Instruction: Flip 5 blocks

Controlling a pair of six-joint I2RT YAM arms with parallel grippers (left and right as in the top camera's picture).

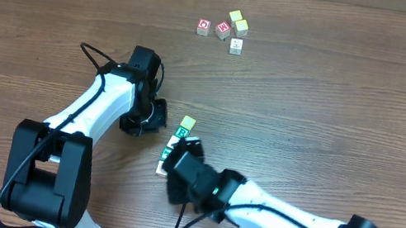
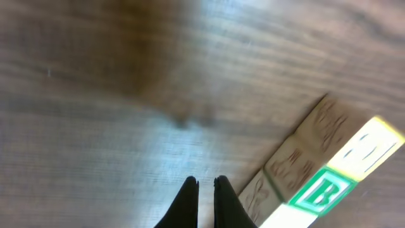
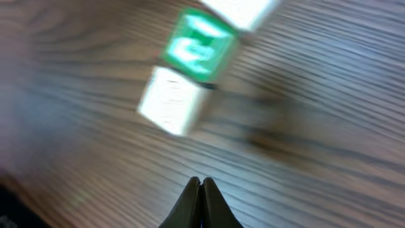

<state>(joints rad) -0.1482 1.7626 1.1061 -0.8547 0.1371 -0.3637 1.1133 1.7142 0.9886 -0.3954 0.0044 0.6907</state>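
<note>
The left gripper (image 2: 204,185), jaws clenched on nothing, sits just beside the row of blocks (image 1: 182,133) near the middle of the counter (image 1: 337,113). The row's long axis runs from the near edge toward the far edge, leaning slightly right, with a yellow face farthest, then a green B. The right gripper (image 3: 201,183), jaws clenched and empty too, hangs by the row's near end. How many are already flipped cannot be told, so flips probably remain.

The black two-finger tool (image 2: 205,185) rises from the bottom centre, its tips closed to a thin slit, above the blurred brown wood-grain tabletop (image 2: 114,126). At lower right, a diagonal row of small pale wooden cubes (image 2: 297,158) shows a green-printed B face (image 2: 319,193) and a yellow face (image 2: 367,149).
</note>
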